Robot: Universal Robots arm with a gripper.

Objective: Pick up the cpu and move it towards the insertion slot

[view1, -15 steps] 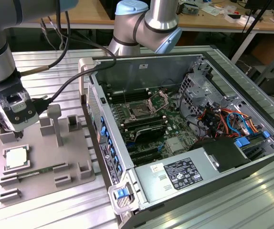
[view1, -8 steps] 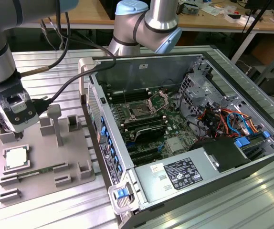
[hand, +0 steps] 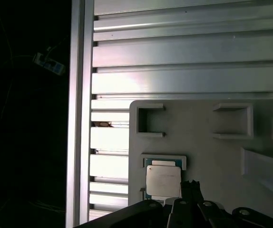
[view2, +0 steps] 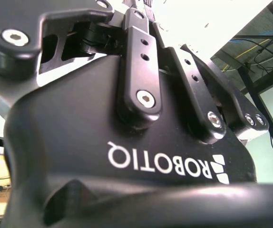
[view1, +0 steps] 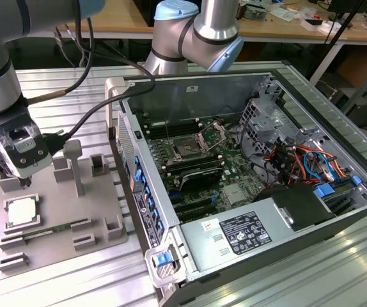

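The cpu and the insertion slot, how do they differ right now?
The cpu lies on the grey holder outside the computer case; the insertion slot sits on the motherboard inside it. The cpu's top is pale silver; the insertion slot's centre is dark. Both are square and lie flat.

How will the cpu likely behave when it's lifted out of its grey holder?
The cpu looks like a thin, flat, metal-topped plate, so it is probably rigid and light. Its smooth top may be slippery. It lies flat in a pocket of the grey holder, so it should not roll or tip.
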